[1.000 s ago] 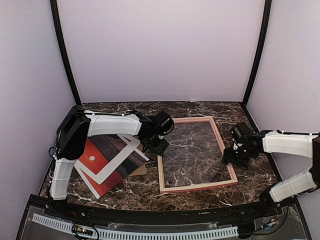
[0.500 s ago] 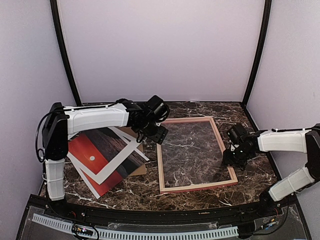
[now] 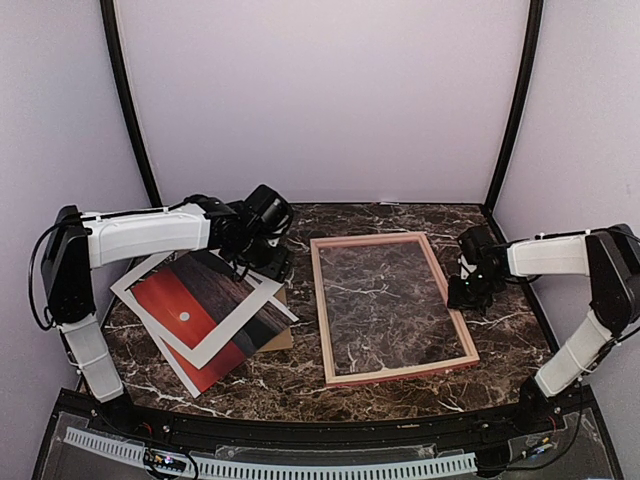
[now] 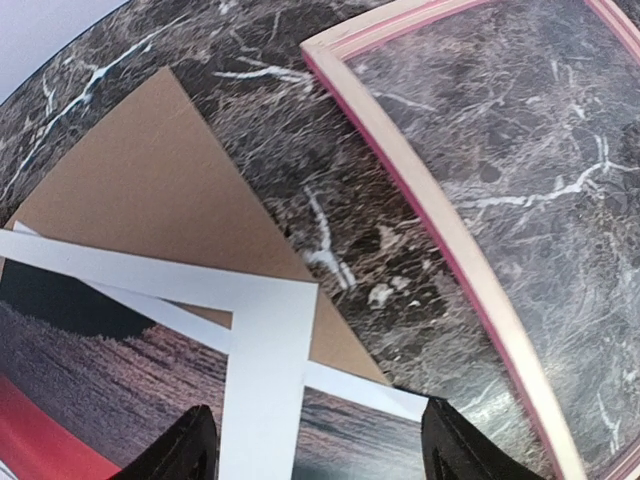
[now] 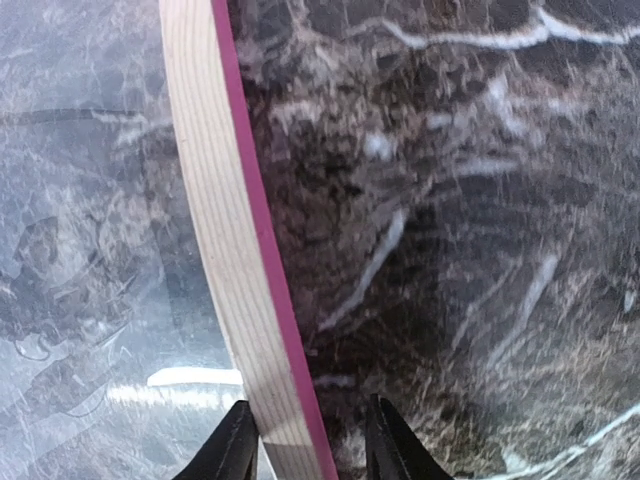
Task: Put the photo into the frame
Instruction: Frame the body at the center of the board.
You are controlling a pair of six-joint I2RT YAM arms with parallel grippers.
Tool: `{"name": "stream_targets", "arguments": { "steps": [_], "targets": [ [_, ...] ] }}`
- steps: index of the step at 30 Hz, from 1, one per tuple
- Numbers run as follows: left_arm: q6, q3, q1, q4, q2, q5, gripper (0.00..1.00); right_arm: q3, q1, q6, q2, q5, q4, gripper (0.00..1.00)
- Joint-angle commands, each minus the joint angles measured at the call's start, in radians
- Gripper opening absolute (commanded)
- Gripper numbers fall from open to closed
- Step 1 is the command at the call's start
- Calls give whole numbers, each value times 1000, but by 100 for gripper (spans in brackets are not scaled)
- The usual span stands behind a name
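The photo (image 3: 185, 312), a red sunset print with a white border, lies at the left on a second print and a brown cardboard board (image 3: 281, 340). The pink wooden frame (image 3: 330, 330) lies flat at the centre, its pane showing the marble. My left gripper (image 3: 268, 260) is open and empty above the photo's far right corner. In the left wrist view its fingers (image 4: 190, 450) flank the photo's white border (image 4: 265, 380), with the cardboard (image 4: 150, 170) and a frame rail (image 4: 440, 220) beyond. My right gripper (image 3: 461, 294) is open, straddling the frame's right rail (image 5: 225, 250).
The marble table (image 3: 400, 218) is walled by pale panels at the back and sides. Black corner posts (image 3: 130, 110) stand at the back left and back right. A black ledge with a white strip (image 3: 300, 465) runs along the near edge.
My left gripper has moved left from the frame's left rail to the photo's corner. The frame's far end has swung left. My right gripper has moved farther back along the right rail.
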Motion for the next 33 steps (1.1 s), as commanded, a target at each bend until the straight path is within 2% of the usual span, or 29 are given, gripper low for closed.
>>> {"name": "stream_targets", "arguments": {
  "steps": [1, 7, 12, 15, 17, 20, 23, 27, 33],
  "targets": [
    [-21, -80, 54, -11, -119, 2, 73, 33, -31, -47, 45, -7, 30, 36],
    [-41, -214, 166, -5, -219, 44, 73, 9, -81, -48, 35, 13, 18, 32],
    [-54, -348, 306, 18, -300, 128, 75, -13, -130, -63, -2, 43, 8, 31],
    [-58, -406, 379, 51, -336, 187, 80, -3, -131, -90, -30, 24, 24, 39],
    [-71, -442, 435, 67, -355, 228, 86, 18, -124, -105, -54, 0, 35, 48],
    [-97, -488, 543, 87, -369, 313, 96, 57, -89, -124, -89, -33, 53, 63],
    [-125, -521, 670, 121, -380, 422, 98, 105, -23, -127, -102, -63, 81, 69],
    [-142, -516, 811, 158, -370, 482, 99, 180, 92, -117, -67, -78, 114, 73],
    [-128, -415, 943, 136, -284, 439, 99, 270, 238, -108, 45, -159, 184, 75]
  ]
}}
